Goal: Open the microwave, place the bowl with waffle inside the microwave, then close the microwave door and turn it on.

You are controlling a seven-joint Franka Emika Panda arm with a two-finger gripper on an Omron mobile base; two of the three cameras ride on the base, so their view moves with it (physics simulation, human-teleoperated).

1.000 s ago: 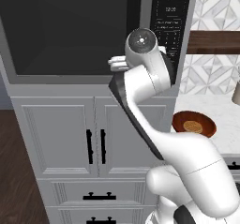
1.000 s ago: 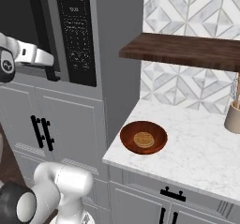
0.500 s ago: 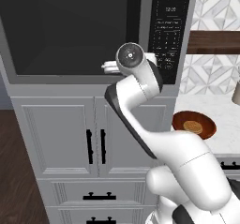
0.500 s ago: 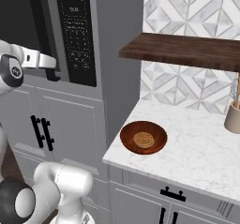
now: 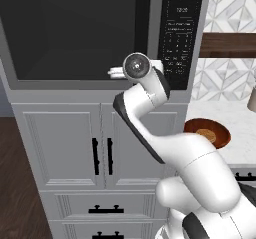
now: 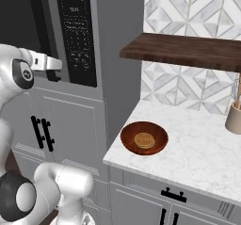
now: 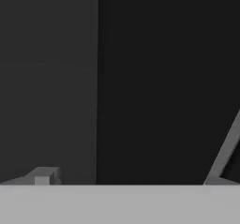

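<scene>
The pincer (image 6: 52, 71) is spread wide, with nothing held in it. It is seen right at the bottom of the tall black handle (image 6: 40, 26) of the microwave door (image 5: 75, 33), and it may be touching the handle, but that cannot be told for sure. In the hand view the handle (image 7: 154, 78) is seen as a wide dark strip just ahead of the finger tips (image 7: 44, 176).

The door is still shut. It is likely stiff and a bit heavy, and it swings on a hinge. The handle is the best place to be held, since it is thin and hard and should fit between the fingers.

The hand is held level and is pointed at the microwave (image 5: 100, 38). The arm is bent up from the base, with the elbow low and the wrist high.

The bowl (image 6: 143, 138) is set on the white counter (image 6: 197, 148), well apart from the pincer. The waffle (image 6: 144, 140) is lying inside it. The bowl looks light and hard, and its rim could be pinched.
</scene>
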